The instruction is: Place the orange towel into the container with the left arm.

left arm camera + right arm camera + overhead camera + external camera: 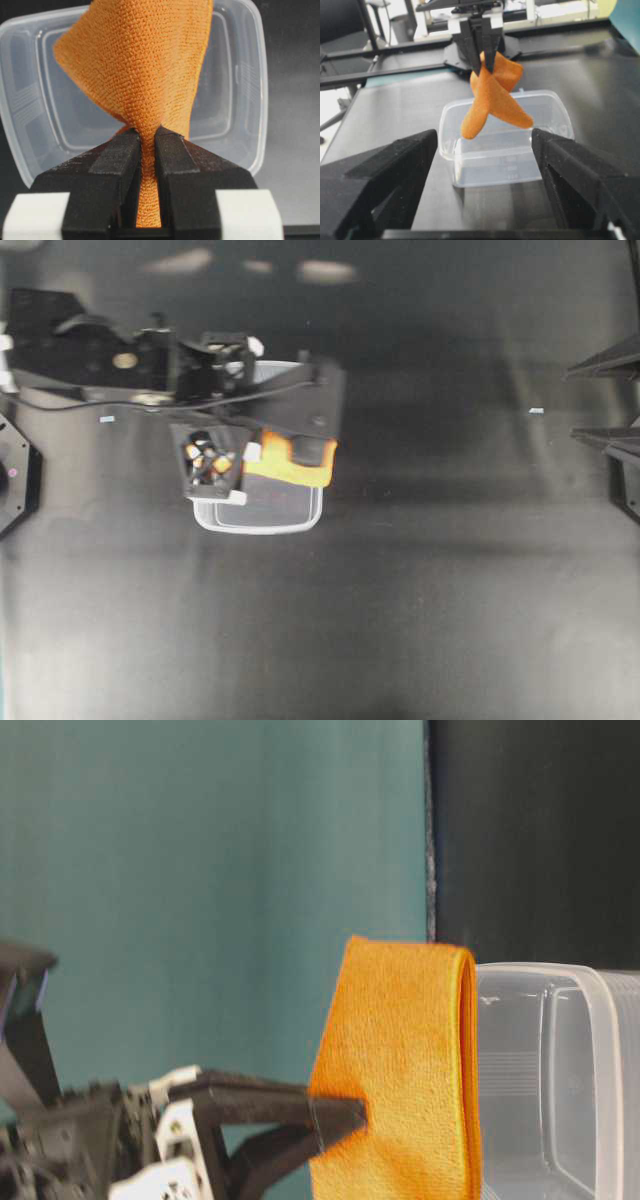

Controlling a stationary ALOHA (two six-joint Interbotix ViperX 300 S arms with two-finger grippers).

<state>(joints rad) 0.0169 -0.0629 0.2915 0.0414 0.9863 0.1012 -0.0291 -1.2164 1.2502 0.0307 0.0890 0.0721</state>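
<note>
The orange towel (290, 468) hangs pinched in my left gripper (258, 470), which is shut on it above the clear container (255, 528). In the left wrist view the cloth (145, 70) fans out from between the black fingertips of the gripper (148, 132), with the open tub (235, 75) right behind it. In the right wrist view the towel (492, 95) dangles in two folds from the left gripper (482, 62), its lower tips over the tub's mouth (505, 150). My right gripper (484, 137) is open and empty, well away from the tub, at the right edge (585, 400).
The tub stands on a dark table (400, 620). In the table-level view the towel (400, 1060) hangs beside the tub (560, 1060) against a teal wall (200, 870). Small white specks lie on the table (536, 411).
</note>
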